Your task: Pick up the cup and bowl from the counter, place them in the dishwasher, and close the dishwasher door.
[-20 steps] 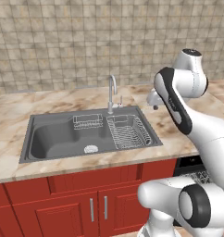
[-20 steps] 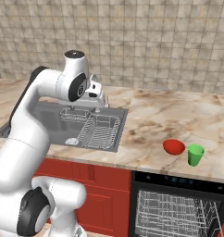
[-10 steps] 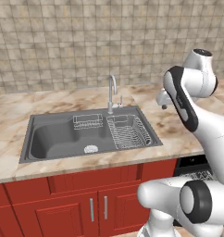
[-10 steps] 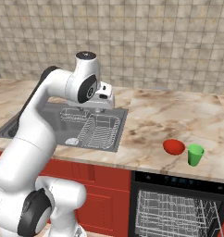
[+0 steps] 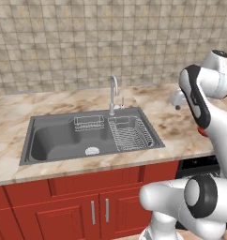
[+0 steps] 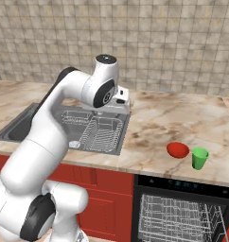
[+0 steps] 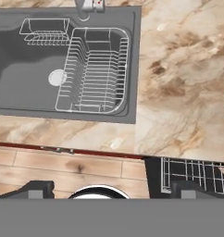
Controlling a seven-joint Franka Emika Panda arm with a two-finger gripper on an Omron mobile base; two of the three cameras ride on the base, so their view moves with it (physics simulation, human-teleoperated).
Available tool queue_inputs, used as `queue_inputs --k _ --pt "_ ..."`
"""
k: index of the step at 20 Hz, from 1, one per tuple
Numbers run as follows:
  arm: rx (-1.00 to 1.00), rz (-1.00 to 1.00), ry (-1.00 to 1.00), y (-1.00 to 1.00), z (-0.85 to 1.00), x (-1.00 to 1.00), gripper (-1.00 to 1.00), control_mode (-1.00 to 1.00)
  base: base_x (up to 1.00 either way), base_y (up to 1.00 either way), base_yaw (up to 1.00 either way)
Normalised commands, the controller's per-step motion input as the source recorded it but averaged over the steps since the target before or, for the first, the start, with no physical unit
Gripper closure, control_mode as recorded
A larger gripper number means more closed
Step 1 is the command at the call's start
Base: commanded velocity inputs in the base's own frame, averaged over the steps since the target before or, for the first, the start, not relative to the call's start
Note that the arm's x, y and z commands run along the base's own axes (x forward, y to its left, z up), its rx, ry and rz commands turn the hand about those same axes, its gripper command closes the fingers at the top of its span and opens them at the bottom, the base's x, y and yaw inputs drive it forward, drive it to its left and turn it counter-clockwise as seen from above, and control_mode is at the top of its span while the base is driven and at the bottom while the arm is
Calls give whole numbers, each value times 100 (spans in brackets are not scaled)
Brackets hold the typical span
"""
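Two items wait untouched: red bowl [image 6: 178,150] and green cup [image 6: 199,158] sit side by side near the counter's [image 6: 182,118] front edge, above the open dishwasher [image 6: 182,215]. Gripper [image 6: 120,100] hangs over the sink's [image 7: 21,69] right edge (fingers wide apart, empty); reach step, next calls for swinging right and descending onto the bowl.

A wall [image 5: 87,42] of small beige and tan square tiles is seen behind the worktop. A grey sink basin [image 5: 64,140] is set into the surface, with a silver tap [image 5: 113,93] at its back edge. A white wire rack [image 5: 130,132] is laid in its right half and a smaller wire basket [image 5: 89,123] at the back. Red cabinets [image 5: 78,206] with silver handles [image 5: 99,211] are fitted below. A wooden floor [image 7: 63,171] is shown in the hand view.
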Motion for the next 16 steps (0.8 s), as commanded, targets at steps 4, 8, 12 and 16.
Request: queue_inputs --k 4,8,12,16 --pt "0 0 0 -45 0 0 -100 -100 0 0 0" --pt "0 0 0 -43 0 0 -100 -100 0 0 0" --pt "0 0 0 -46 0 0 -100 -100 0 0 0" --pt "0 0 0 -49 0 0 -100 -100 0 0 0"
